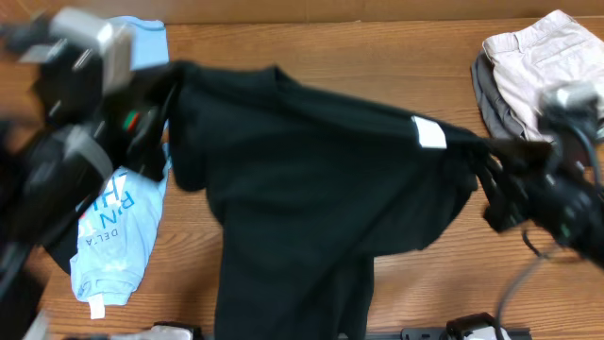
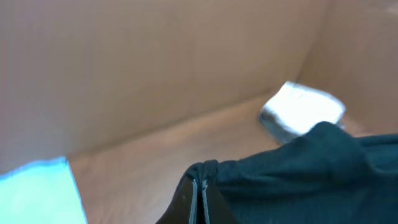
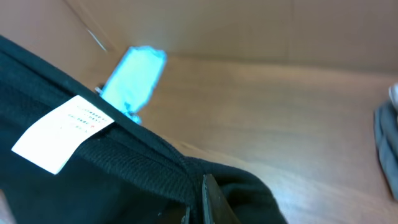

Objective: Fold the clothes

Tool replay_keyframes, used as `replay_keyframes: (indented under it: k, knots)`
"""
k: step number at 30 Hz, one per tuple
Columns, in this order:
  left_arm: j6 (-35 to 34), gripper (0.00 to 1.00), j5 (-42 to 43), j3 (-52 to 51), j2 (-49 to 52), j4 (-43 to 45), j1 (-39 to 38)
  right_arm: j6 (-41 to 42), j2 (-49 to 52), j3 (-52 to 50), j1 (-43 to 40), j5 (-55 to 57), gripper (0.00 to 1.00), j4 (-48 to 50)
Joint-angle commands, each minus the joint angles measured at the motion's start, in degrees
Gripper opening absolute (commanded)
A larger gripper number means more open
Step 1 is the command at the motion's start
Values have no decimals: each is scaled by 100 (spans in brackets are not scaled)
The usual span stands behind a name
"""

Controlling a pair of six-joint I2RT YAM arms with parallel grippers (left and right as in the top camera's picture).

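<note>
A black T-shirt (image 1: pixel 311 179) with a white neck label (image 1: pixel 429 133) hangs stretched between my two grippers above the wooden table. My left gripper (image 1: pixel 156 104) is shut on one shoulder edge; its closed fingers (image 2: pixel 200 186) pinch bunched black fabric (image 2: pixel 298 174). My right gripper (image 1: pixel 491 156) is shut on the collar side; its fingers (image 3: pixel 205 199) clamp the ribbed neckband near the label (image 3: pixel 62 132). The shirt's lower part droops toward the front edge. A light blue printed tee (image 1: pixel 118 236) lies on the table at left, also visible in both wrist views (image 2: pixel 37 193) (image 3: pixel 134 74).
A stack of folded beige and grey clothes (image 1: pixel 538 76) sits at the back right, also in the left wrist view (image 2: pixel 301 112). A cardboard wall (image 2: pixel 155 62) runs along the back. Dark equipment sits along the front edge (image 1: pixel 472 329).
</note>
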Motion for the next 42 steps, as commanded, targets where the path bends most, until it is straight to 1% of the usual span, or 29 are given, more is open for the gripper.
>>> replay_keyframes:
  k: [1,7,11,13,17,19,21,22,23,24,25,26,27,28,31,32,34,38,40,42]
  knots:
    - [109,4,-1377,-44,780,-52,114,46,680,-39,-105,1268,4,-236]
    - [109,4,-1530,-44,2149,-181,114,42,2216,-39,-105,1563,4,-240]
    - [109,4,-1657,-42,3112,-66,111,44,3353,-39,-122,1827,4,166]
    - [109,4,-1657,-42,3567,120,111,44,3963,-39,-208,1943,4,597]
    - [107,4,-1655,-42,4336,699,111,46,4872,-39,-463,1985,4,1572]
    - [85,4,-1655,-42,4664,1106,111,63,5237,-39,-619,1985,4,2131]
    - [59,4,-1655,-42,4962,1674,111,247,5556,-42,-804,1980,5,2872]
    - [57,5,-1652,-42,5095,2013,111,352,5637,-39,-874,1976,17,3163]
    - [22,22,-1650,-42,5184,2291,111,474,5700,-39,-946,1945,38,3451]
    - [-63,43,-1650,-42,5268,2562,111,505,5744,-39,-1016,1832,79,3713]
    - [-103,61,-1650,-42,5305,2739,111,505,5744,-39,-1080,1676,98,3901]
    - [-107,80,-1652,-42,5307,2863,114,503,5737,-26,-1139,1508,100,4050]
    - [-107,95,-1650,-31,5285,2968,114,503,5694,28,-1189,1403,100,4074]
    - [-105,100,-1655,13,5237,3018,114,525,5641,136,-1250,1294,100,4019]
    - [-105,100,-1655,197,5027,2953,155,675,5442,535,-1399,988,100,3528]
    - [-111,100,-1602,273,4861,2778,192,675,5289,785,-1460,717,100,3121]
    - [-96,100,-1541,291,4653,2494,232,671,5097,966,-1493,516,100,2684]
    - [365,100,-1381,286,4531,1805,282,605,4887,979,-1482,437,100,1878]
    - [570,100,-1355,225,4647,1419,280,564,4916,920,-1480,459,100,1233]
    - [662,100,-1355,190,4769,1165,280,564,4940,748,-1480,459,100,898]
